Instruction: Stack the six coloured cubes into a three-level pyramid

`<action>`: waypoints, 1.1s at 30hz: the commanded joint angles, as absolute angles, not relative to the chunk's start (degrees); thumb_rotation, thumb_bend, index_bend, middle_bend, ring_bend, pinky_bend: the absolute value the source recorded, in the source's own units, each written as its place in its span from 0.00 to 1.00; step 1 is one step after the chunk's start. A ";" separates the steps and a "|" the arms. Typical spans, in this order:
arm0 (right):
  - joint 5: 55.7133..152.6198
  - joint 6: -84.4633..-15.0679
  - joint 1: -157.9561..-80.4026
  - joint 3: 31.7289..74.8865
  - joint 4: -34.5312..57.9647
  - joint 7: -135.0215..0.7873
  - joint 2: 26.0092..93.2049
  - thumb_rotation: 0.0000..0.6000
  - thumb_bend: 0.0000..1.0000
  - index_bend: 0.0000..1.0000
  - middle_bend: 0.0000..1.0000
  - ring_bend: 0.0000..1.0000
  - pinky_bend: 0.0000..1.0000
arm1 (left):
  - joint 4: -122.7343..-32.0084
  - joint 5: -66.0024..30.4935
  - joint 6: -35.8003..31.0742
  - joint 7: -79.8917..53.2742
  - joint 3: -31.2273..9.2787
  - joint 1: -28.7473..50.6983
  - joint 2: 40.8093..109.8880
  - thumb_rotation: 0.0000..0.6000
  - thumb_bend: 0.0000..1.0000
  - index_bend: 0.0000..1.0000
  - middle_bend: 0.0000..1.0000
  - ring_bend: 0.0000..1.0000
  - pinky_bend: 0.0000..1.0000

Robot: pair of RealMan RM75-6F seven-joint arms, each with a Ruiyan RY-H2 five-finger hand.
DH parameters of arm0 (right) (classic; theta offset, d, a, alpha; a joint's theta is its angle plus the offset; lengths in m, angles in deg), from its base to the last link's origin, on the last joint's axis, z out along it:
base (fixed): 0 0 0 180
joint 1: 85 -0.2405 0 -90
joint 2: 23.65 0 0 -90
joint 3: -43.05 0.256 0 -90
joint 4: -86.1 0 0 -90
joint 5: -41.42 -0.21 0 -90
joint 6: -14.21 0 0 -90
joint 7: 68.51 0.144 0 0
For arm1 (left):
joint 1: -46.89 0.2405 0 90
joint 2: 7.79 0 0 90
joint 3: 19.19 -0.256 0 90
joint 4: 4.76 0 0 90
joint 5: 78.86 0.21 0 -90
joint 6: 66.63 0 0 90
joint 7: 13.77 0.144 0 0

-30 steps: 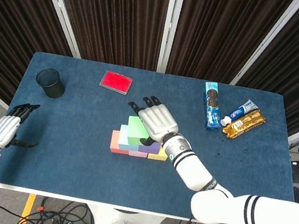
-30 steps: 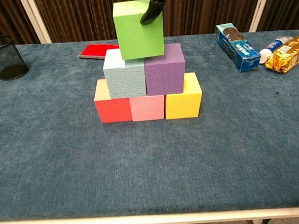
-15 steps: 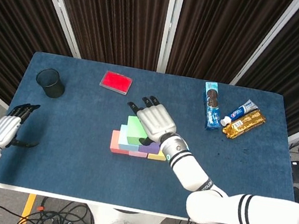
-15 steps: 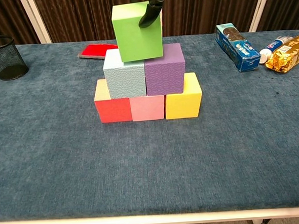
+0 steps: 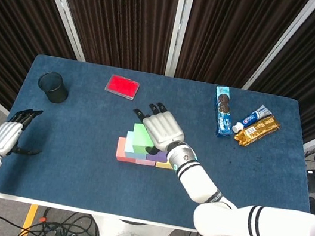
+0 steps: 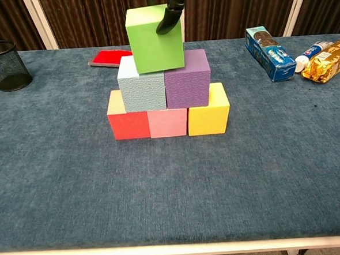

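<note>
**Green cube meets the top of the pyramid**

Your right hand (image 5: 162,128) grasps the green cube (image 6: 155,39) from above, one dark fingertip (image 6: 167,22) pressed on its front face in the chest view. The cube sits tilted atop level 2, spanning the seam between the light blue cube (image 6: 141,86) and the purple cube (image 6: 187,78); whether it rests fully on them or hangs just clear, you cannot tell. Below, the red cube (image 6: 129,121), pink cube (image 6: 167,122) and yellow cube (image 6: 208,112) form the base in 1 touching row on the blue table (image 6: 173,185).

Your left hand (image 5: 8,135) hangs off the table's near-left edge, fingers apart and holding nothing.

The cubes look like light, matte foam: easy to lift, slightly yielding, unlikely to slip, but easily nudged out of line. Judging from the tilt, you should level the green cube and centre it over the seam before letting go. Hold it by opposite side faces near the top, and open gently so the 5 cubes beneath stay put.
</note>
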State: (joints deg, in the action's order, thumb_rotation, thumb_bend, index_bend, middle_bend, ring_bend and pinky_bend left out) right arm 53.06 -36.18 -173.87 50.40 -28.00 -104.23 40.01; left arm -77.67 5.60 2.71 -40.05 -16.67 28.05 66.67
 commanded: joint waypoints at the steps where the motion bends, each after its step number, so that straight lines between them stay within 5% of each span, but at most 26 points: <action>1: 52.89 -36.43 -173.96 50.45 -28.05 -104.40 40.13 1.00 0.23 0.00 0.48 0.02 0.00 | -77.68 5.63 2.67 -40.02 -16.68 28.01 66.65 1.00 0.00 0.08 0.09 0.00 0.07; 33: 47.95 -42.87 -174.23 52.17 -29.17 -107.68 42.80 1.00 0.21 0.00 0.49 0.02 0.00 | -77.42 5.60 2.11 -41.59 -17.20 28.10 66.42 1.00 0.00 0.08 0.09 0.00 0.07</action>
